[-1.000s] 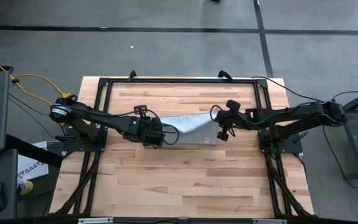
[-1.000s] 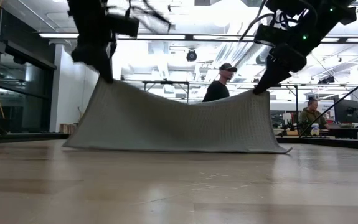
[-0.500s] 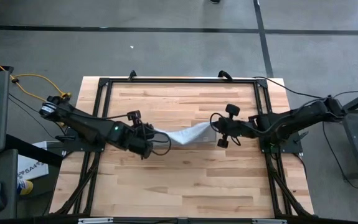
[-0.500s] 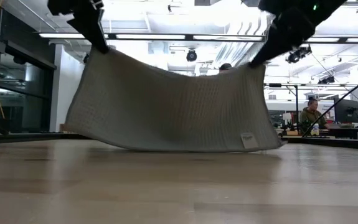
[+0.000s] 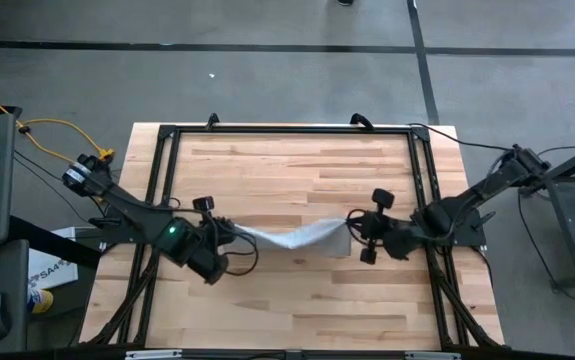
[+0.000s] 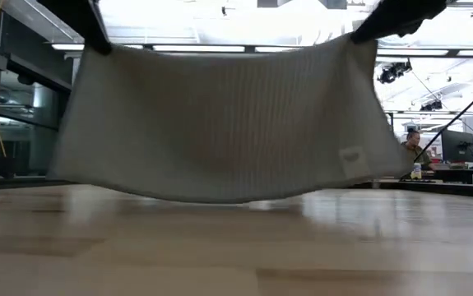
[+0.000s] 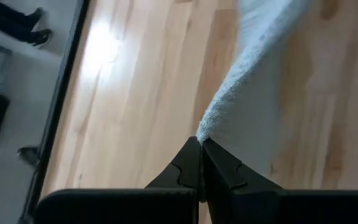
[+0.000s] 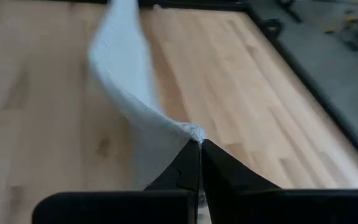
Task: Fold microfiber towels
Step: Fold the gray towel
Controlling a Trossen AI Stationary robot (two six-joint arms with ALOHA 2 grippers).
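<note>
The light grey-white microfiber towel [image 5: 292,236] hangs between my two grippers above the middle of the wooden table; in the low view it [image 6: 220,123] is a broad sheet with a small label [image 6: 350,154] near its right edge. My left gripper [image 5: 229,229] is shut on its left upper corner. My right gripper [image 5: 351,231] is shut on its right upper corner. My left gripper pinches the towel's corner [image 7: 202,133] between its two fingertips. The towel's top edge runs away from the fingers toward the other arm, and the sheet hangs below, clear of the table in the low view. My right gripper pinches the opposite corner [image 8: 193,133] between its two fingertips. The towel's top edge leads off from the fingers, sagging slightly toward the other arm. The sheet hangs below, its bottom edge [image 6: 220,197] just above the table.
A black frame [image 5: 167,150] runs round the table's far and side edges. Bare wood lies on the near half [image 5: 297,300]. A person [image 6: 417,152] sits in the room beyond the table.
Both grippers have moved toward the table's near edge and up, carrying the towel by its two upper corners. The towel's lower edge, which lay on the table a second ago, has lifted clear; the sheet now hangs spread between the grippers.
</note>
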